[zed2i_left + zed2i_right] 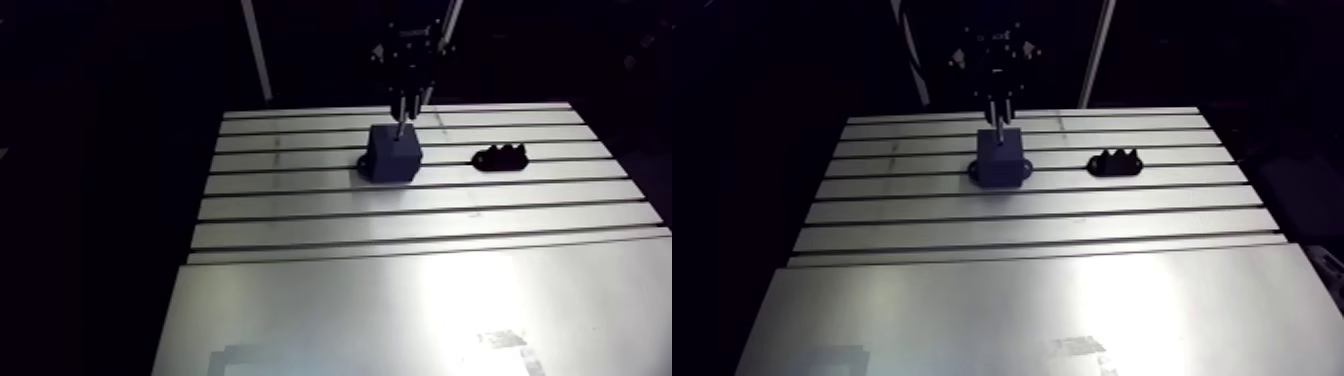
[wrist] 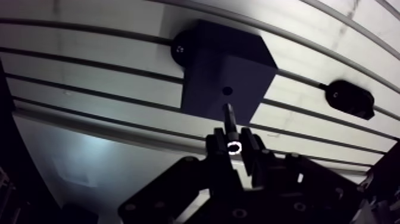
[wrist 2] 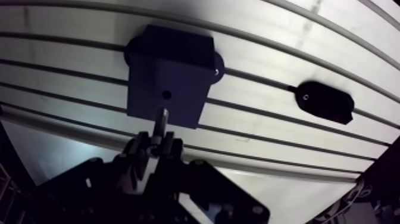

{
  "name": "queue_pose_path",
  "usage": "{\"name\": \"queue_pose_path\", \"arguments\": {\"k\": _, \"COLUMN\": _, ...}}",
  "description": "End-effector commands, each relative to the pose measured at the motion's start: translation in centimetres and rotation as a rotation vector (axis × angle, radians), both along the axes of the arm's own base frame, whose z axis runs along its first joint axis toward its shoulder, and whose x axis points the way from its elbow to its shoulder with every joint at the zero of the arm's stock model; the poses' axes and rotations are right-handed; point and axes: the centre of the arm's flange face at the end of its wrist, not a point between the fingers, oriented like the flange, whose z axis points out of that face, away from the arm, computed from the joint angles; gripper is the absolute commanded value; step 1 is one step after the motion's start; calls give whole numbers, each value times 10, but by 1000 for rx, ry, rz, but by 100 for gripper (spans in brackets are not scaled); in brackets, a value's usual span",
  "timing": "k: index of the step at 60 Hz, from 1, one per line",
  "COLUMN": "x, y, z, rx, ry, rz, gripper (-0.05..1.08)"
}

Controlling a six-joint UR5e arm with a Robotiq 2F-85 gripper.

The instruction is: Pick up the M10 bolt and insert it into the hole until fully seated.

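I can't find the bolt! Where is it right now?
In the wrist view the bolt is pinched in the claw, pointing at the dark block, its tip just short of the hole.

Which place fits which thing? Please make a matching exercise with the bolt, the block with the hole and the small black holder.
Things:
1. bolt
2. block
3. small black holder

Places:
A. on the table, off to one side, apart from the rest
B. on the table, just ahead of the bolt's tip
C. clamped in the gripper

Pairs: 1-C, 2-B, 3-A
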Motion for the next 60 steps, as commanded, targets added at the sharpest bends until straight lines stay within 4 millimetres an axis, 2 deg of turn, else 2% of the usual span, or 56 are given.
{"name": "queue_pose_path", "arguments": {"k": 1, "x": -2, "y": 0, "z": -4, "rx": 1, "ry": 3, "rz": 0, "gripper": 108}}
{"name": "queue_pose_path", "arguments": {"k": 60, "x": -4, "y": 3, "z": -3, "rx": 22, "ry": 13, "rz": 10, "gripper": 108}}
